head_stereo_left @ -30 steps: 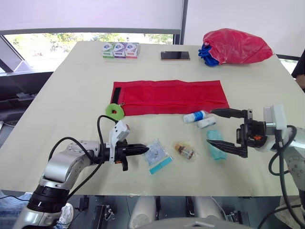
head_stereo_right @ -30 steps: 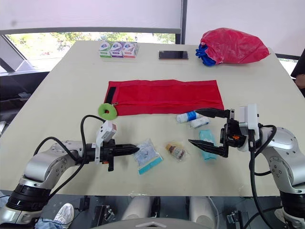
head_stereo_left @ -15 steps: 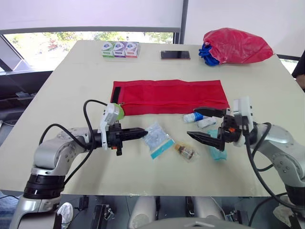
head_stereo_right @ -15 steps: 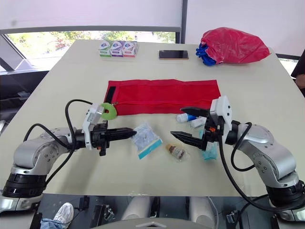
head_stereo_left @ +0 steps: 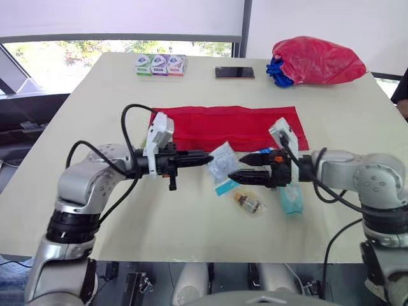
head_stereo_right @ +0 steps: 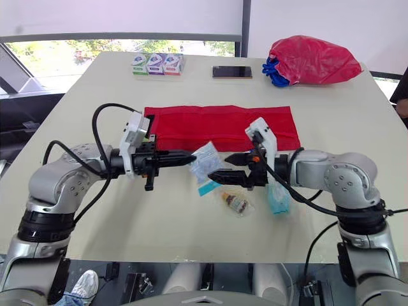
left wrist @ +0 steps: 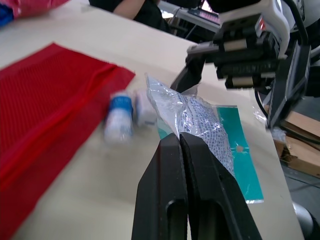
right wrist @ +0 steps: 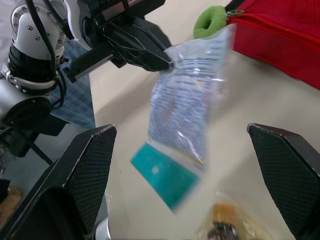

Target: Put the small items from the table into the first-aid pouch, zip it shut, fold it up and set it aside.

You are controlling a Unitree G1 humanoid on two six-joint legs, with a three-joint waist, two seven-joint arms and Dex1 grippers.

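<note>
Now: left claw (head_stereo_left: pixel 207 158) clamped on packet (head_stereo_left: pixel 224 162) corner; right claw (head_stereo_left: pixel 236 165) spread wide just ahead. Packet likely light, floppy, slick; take yours at stiffer teal strip (left wrist: pixel 242 165).

Indoor workroom of the office or laboratory type. A wide, pale tabletop (head_stereo_left: pixel 95 102) stands before a band of windows (head_stereo_left: pixel 76 52), partly covered by white roller blinds (head_stereo_left: pixel 121 16), with trees outside. A phone (head_stereo_left: pixel 234 73), three small boxes (head_stereo_left: pixel 160 65) and a red plastic bag (head_stereo_left: pixel 315 60) lie along its far edge. A person's dark sleeve (head_stereo_left: pixel 401 89) shows at the right.
</note>
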